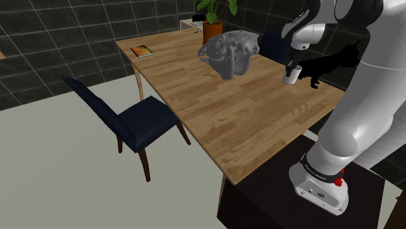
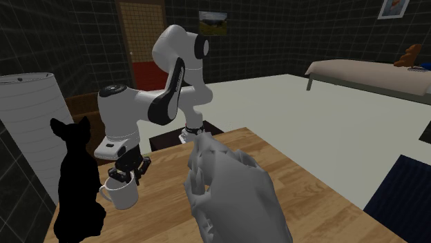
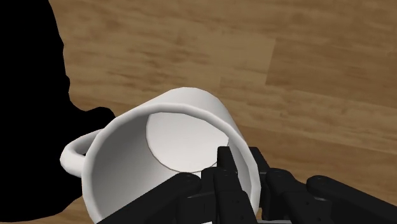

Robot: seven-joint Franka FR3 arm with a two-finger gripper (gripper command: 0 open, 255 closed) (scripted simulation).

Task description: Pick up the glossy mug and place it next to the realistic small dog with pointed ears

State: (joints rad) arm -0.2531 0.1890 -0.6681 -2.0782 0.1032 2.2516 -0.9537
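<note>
- The black two-finger tool (image 2: 128,174) is clamped on the wall of the glossy white mug (image 2: 123,195), one finger inside and one outside.
- The mug is just beside the all-black, pointed-eared dog figure (image 2: 72,181), on or barely above the wooden counter (image 2: 324,207).
- The task looks nearly done, with only release and withdrawal left.

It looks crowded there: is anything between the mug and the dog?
Nothing visible. The white mug, clasped by the gripper, is right beside the black dog; the grey figure stands on its other side.
</note>
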